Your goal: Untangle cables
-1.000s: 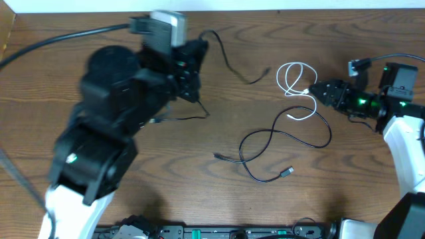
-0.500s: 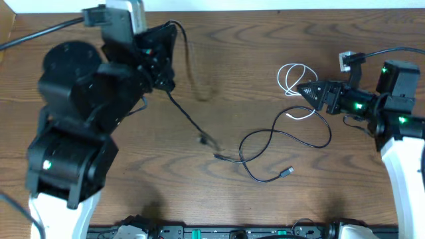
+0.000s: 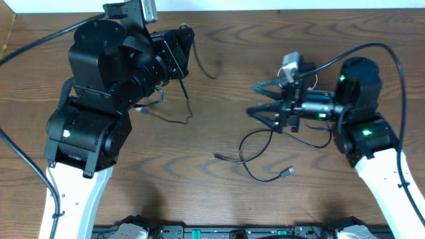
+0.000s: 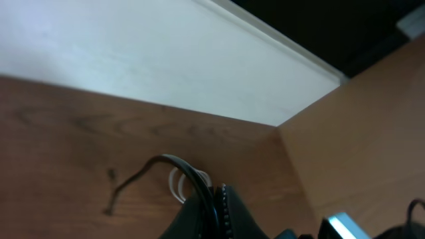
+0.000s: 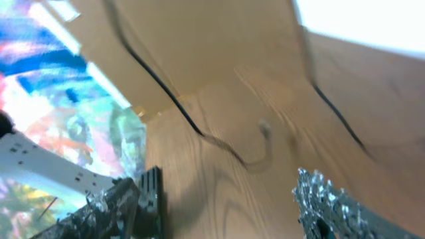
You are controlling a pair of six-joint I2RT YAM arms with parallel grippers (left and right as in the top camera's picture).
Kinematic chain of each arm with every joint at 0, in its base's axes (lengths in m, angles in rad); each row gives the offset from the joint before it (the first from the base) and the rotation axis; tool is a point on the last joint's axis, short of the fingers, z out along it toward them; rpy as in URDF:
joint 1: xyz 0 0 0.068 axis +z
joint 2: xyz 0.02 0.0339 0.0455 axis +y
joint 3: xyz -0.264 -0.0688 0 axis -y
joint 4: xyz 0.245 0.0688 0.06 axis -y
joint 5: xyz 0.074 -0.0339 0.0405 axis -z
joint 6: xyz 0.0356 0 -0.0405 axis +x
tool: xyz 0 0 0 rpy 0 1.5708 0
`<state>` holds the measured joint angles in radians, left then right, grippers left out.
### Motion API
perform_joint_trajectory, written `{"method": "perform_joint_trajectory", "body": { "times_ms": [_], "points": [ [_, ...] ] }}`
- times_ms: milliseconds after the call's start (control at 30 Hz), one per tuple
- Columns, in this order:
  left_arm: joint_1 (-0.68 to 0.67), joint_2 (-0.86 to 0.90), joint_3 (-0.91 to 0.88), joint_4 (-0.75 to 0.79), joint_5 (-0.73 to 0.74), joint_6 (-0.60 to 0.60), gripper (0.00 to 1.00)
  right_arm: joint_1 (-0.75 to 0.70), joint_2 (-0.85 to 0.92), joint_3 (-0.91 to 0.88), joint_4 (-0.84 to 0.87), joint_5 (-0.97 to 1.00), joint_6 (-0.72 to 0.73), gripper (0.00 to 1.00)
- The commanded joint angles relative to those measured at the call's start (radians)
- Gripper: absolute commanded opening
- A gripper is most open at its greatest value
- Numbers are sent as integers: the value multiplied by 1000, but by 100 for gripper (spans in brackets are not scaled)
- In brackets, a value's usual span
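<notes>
My left gripper (image 3: 180,50) is at the back left, shut on a thin black cable (image 3: 188,109) that hangs from it in the air. In the left wrist view this cable (image 4: 143,174) arcs out of the shut jaws (image 4: 216,212), and loops of the white cable (image 4: 178,187) show behind them. A second black cable (image 3: 265,134) lies looped at the table's middle, with plugs at both ends. My right gripper (image 3: 255,99) is open and empty just above that loop. From overhead the right arm hides most of the white cable. The blurred right wrist view shows open jaws (image 5: 226,206) and a black cable (image 5: 229,153) ahead.
The thick black wires of the arms (image 3: 40,43) (image 3: 398,73) run off at the back left and over the right arm. The white wall (image 4: 133,60) edges the table's far side. A black rail (image 3: 219,232) lies along the front edge.
My left gripper turned a little with its black cable, whose slack now hangs near it. My right gripper moved left over the white cable and stayed open.
</notes>
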<state>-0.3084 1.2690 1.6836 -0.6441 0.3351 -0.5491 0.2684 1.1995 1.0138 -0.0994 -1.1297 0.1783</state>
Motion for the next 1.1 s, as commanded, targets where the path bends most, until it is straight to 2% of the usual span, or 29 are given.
{"method": "perform_joint_trajectory", "body": {
  "times_ms": [0,167,267,367,567,767,1067],
  "points": [
    [5,-3,9,0,20,-172,7,68,5,7,88,-18,50,73],
    [4,-3,9,-6,74,-290,8,158,41,7,230,47,145,72],
    [4,-3,9,-8,85,-303,7,202,66,7,307,47,167,72],
    [4,-3,9,-26,84,-306,7,239,97,7,381,48,170,67],
    [4,-1,8,-84,84,-321,8,304,174,7,550,74,272,53],
    [3,-1,7,-140,84,-321,8,331,220,7,676,119,383,21],
    [3,-1,6,-163,84,-321,8,341,222,7,679,133,390,6]
  ]
}}
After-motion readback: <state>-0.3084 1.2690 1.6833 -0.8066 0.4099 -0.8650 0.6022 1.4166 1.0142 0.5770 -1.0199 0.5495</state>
